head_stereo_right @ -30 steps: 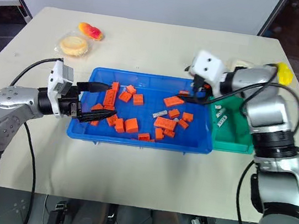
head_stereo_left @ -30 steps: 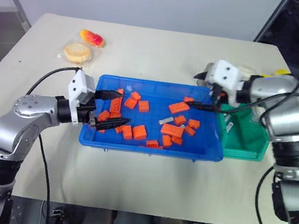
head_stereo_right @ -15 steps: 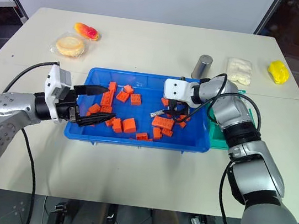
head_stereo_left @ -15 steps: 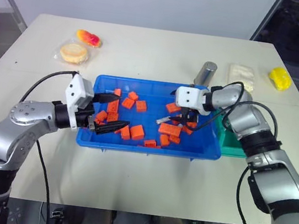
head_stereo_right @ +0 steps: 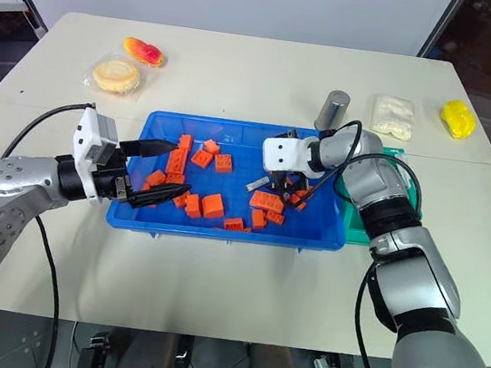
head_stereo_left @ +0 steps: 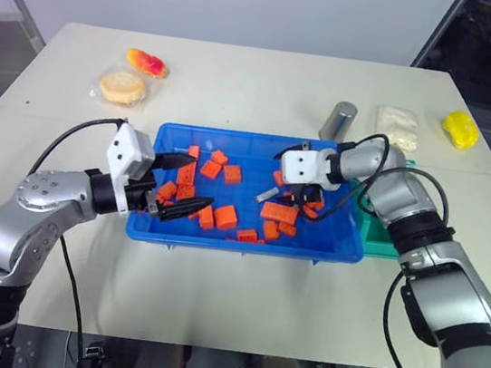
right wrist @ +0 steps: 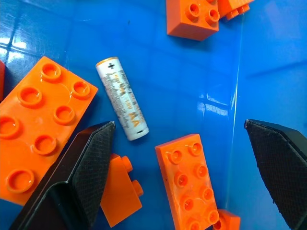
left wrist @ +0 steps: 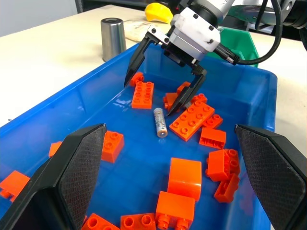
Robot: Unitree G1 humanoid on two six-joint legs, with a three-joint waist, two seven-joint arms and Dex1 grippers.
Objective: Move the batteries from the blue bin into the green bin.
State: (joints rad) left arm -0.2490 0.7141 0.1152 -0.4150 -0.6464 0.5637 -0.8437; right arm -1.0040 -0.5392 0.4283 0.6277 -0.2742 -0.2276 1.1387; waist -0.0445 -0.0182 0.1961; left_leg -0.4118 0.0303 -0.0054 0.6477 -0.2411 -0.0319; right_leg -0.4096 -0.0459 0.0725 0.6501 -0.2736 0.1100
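Observation:
One battery, a small silvery-white cylinder, lies flat on the floor of the blue bin among orange blocks. My right gripper hangs open just above the bin floor, its fingertips a little off to one side of the battery and not touching it. My left gripper stands open and level over the bin's left end, holding nothing. The green bin sits against the blue bin's right side, mostly hidden behind my right arm.
A grey metal can stands just behind the blue bin. A white packet and a yellow object lie at the back right. A wrapped pastry and an orange-red toy lie at the back left.
My right gripper has swung left from the green bin's edge and come down into the blue bin, still open. The left gripper has stayed where it was.

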